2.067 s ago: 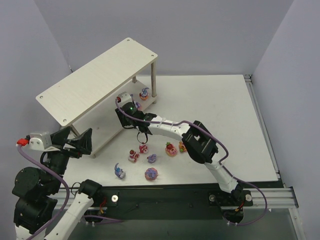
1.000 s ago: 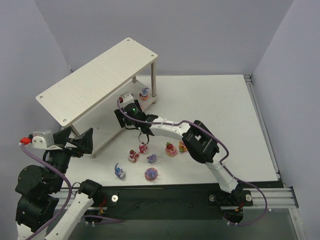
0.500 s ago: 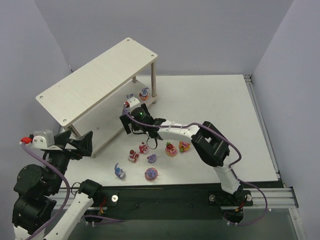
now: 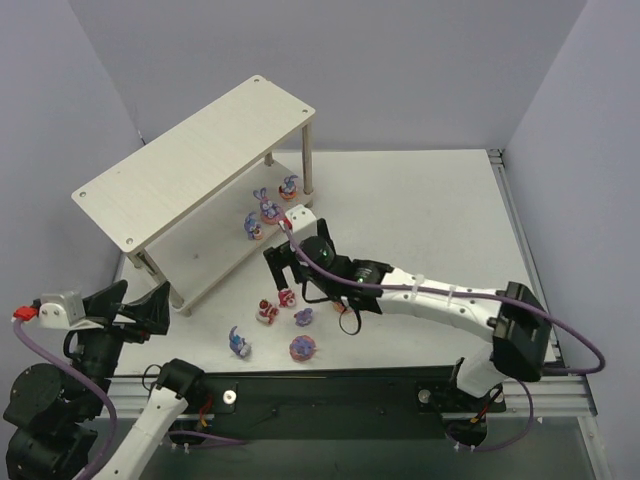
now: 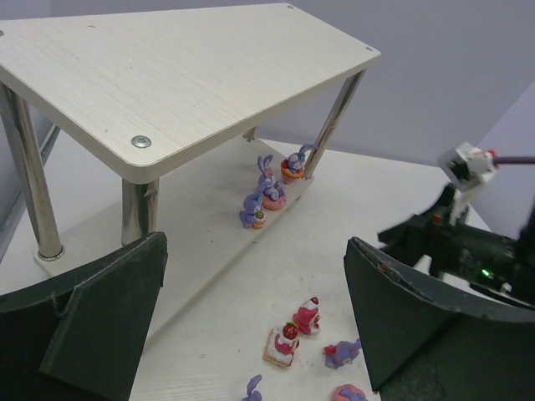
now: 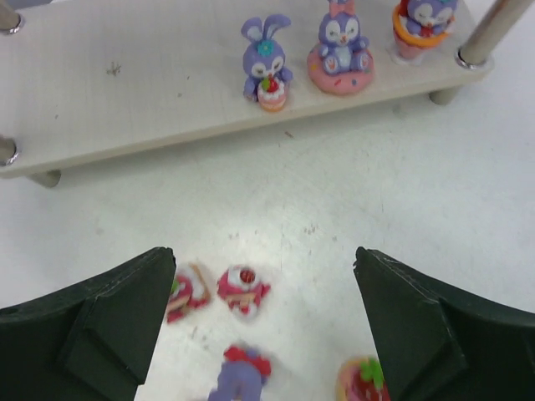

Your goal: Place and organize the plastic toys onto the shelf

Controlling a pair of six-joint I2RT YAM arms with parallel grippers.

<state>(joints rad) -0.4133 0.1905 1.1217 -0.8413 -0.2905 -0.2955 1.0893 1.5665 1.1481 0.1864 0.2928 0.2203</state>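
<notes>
At the lower left of the top view, the left gripper [image 4: 138,302] hangs with its jaws spread and nothing between them, well away from the work.

Further in, the loose plastic toys [image 4: 287,312] lie clustered on the surface [image 4: 420,220], some of them tipped over. The right gripper [image 6: 263,259] is moving well above them, jaws wide and empty.

The likely next step is another pick. In the right wrist view, the red-pink toy [image 6: 243,290] sits roughly centred between the jaws, but a fallen toy [image 6: 185,292] lies just beside it on the left. The gripper should come down square and close on the one body only, without nudging that neighbour.

Beyond, three purple bunnies [image 6: 340,46] stand in a row on the lower board [image 6: 125,92] of the shelf [image 4: 190,160]. To carry the row on, set the next toy upright just left of the leftmost bunny [image 6: 266,63], coming in low under the top board.
</notes>
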